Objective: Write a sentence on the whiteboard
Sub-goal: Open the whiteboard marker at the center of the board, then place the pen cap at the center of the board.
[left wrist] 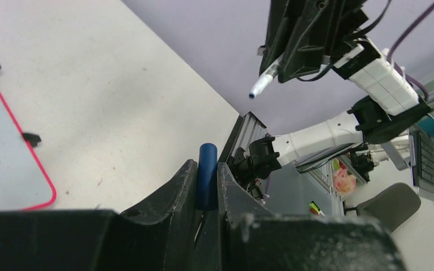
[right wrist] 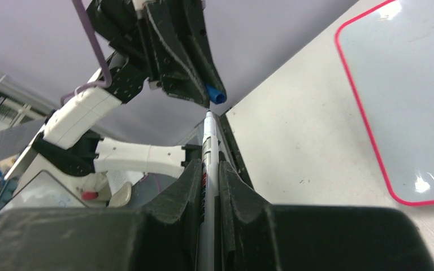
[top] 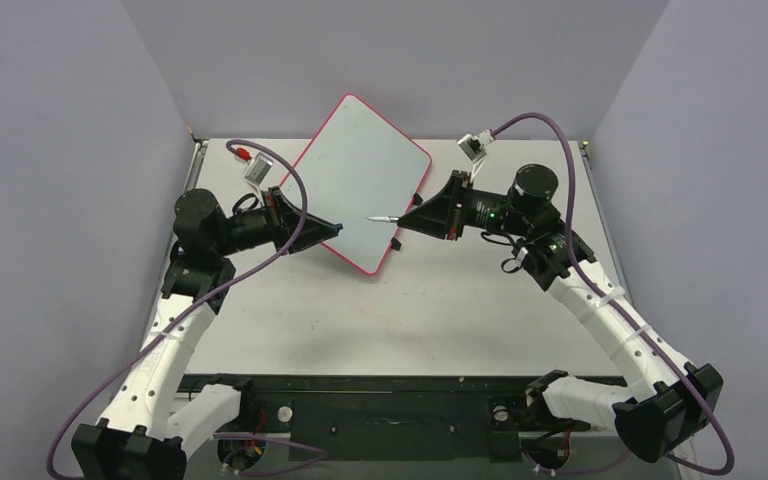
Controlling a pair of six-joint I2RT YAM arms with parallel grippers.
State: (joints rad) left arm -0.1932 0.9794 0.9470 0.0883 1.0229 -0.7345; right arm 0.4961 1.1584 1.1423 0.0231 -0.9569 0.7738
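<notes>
Two grippers clamped: left gripper (left wrist: 206,166) on blue marker cap (left wrist: 207,180), right gripper (right wrist: 209,166) on uncapped marker (right wrist: 208,141), clearest in wrist views. Overhead view shows the whiteboard (top: 365,180) whole, on the table (top: 460,300) between the arms.

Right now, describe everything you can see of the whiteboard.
The whiteboard is a rounded-corner rectangle with a thin red-pink rim and two small black clips on its right edge. Its glossy white face is blank, with some glare. It sits diagonally on the table, its far corner overlapping the back wall in the top view; flat or propped, I cannot tell.
</notes>
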